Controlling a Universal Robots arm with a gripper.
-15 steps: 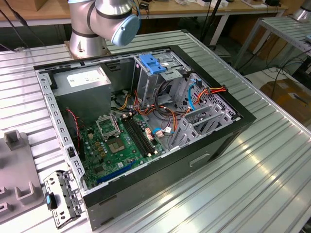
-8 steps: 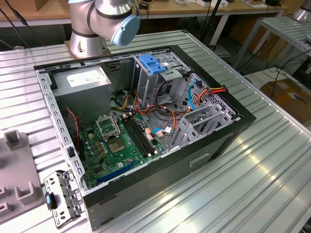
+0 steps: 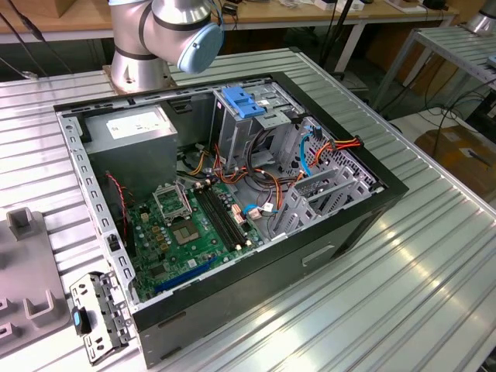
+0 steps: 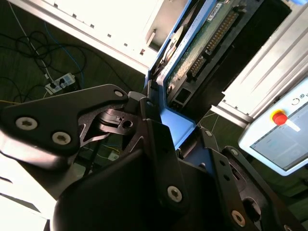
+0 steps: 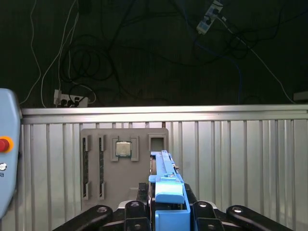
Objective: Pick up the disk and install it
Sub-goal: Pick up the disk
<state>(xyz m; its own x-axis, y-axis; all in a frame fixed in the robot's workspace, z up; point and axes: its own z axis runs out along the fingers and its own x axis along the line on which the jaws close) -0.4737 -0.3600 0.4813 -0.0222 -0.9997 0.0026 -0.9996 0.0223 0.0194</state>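
In the exterior view, an open computer case [image 3: 256,288] lies on the ribbed metal desk [image 3: 418,287] beside the arm's base [image 3: 136,66]. In the second wrist view, the gripper [image 4: 173,126] is clamped on the disk [image 4: 204,36], pinching its blue carrier rail [image 4: 177,126]. In the first wrist view, the disk stands edge-on above the desk, near a grey tray [image 5: 94,144].

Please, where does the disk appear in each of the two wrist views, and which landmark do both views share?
Second wrist view: the disk rises from the gripper, its circuit board showing.
First wrist view: the disk stands edge-on in the gripper, before the grey tray.
Shared landmark: the grey pendant with its red button.
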